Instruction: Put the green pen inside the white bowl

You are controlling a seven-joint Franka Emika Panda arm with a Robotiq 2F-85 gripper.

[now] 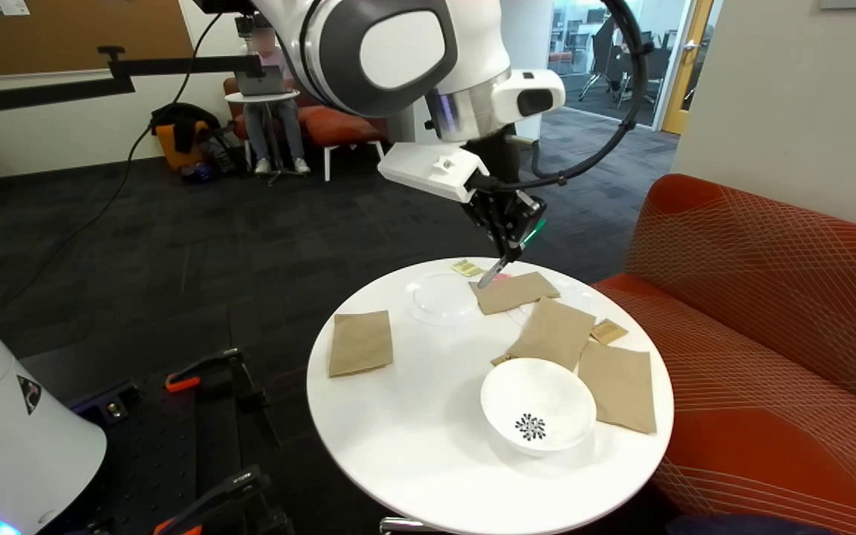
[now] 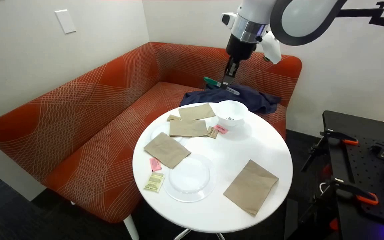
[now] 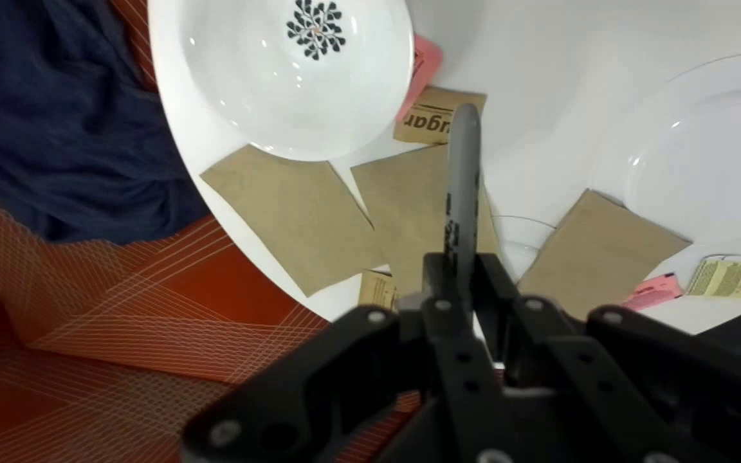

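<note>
One green pen (image 3: pixel 464 193) in one gripper (image 3: pixel 464 273), one white bowl (image 1: pixel 513 394) on one round table (image 1: pixel 413 453).
The gripper is clenched on the middle of the pen and holds it tilted in the air, green end higher than grey tip, apart from the bowl. The bowl stands upright near the table's edge, with one dark pattern on its inside bottom. Spread across the table are four brown paper squares (image 1: pixel 361 342), two small brown packets (image 2: pixel 212 132), two pink packets (image 2: pixel 155 164) and one yellow packet (image 2: pixel 154 182). Clear plates (image 2: pixel 189 175) seem to number two; the second is mostly covered by paper squares, so its outline is hard to make out. Beside the table stands one red sofa (image 2: pixel 105 110), its seat bearing one dark blue cloth (image 3: pixel 68 128).
</note>
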